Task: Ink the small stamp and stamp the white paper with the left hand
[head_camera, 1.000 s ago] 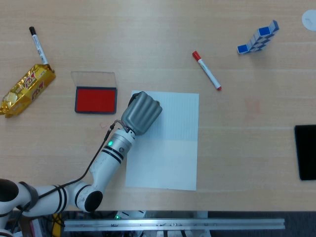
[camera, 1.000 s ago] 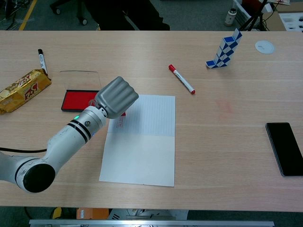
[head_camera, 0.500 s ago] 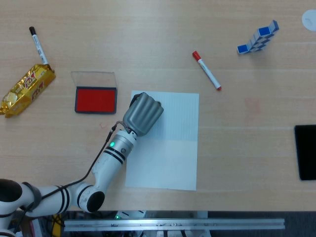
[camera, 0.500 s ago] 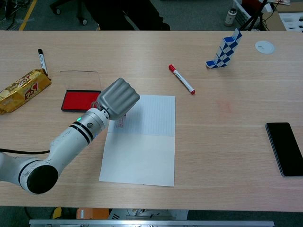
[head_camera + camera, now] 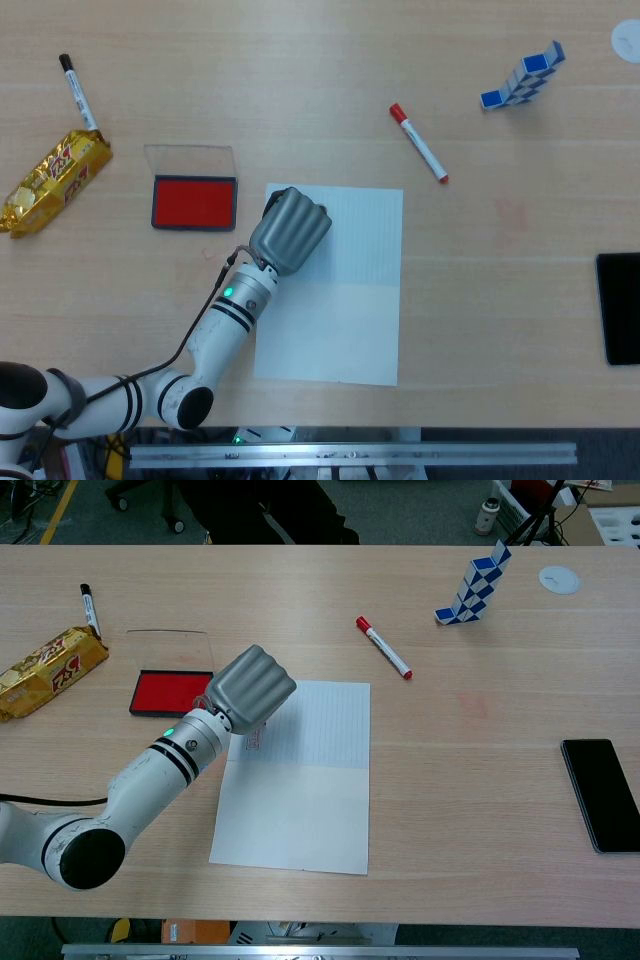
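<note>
On the pale wooden table (image 5: 300, 80), the robot's grey left hand (image 5: 288, 231) sat fisted over the white lined paper's (image 5: 340, 300) top-left corner, small stamp hidden inside, apparently pressing; next, prob. lift straight up w/o smearing.

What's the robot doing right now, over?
Left hand fisted over white paper, top left corner; stamp hidden under fingers. Ink pad open alongside. Right hand not in view. Nothing obstructing.
</note>
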